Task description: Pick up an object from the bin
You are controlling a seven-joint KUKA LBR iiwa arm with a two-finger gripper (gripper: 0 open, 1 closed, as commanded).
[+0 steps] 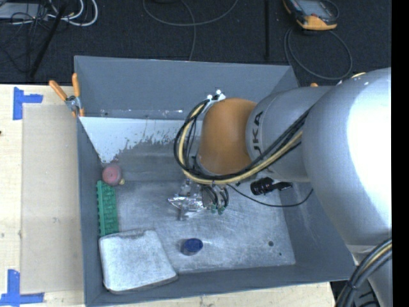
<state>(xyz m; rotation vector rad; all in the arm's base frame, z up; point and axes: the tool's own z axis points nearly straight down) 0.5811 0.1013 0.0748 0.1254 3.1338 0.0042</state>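
I'm looking down into the grey metal bin (131, 85), and the arm (348, 152) is reaching in from the right of the frame, its smooth orange cover (223, 136) ringed by looping black and yellow cables (184, 142). The gripper (187, 204) is hanging low at the middle of the frame, a glinting tangle of bright metal over the scuffed, speckled floor. Whether it is open or closed I cannot tell, and I'm seeing nothing gripped in it. Just below it, toward the bottom of the frame, a small rounded dark blue piece (191, 246) is lying on its own, apart from the gripper. At lower left a folded white cloth (135, 261) with a nubbly weave is lying flat. Above it a long green ridged plastic strip (107, 208) is running along the left wall, and a small pink ball (112, 174) is sitting at its upper end.
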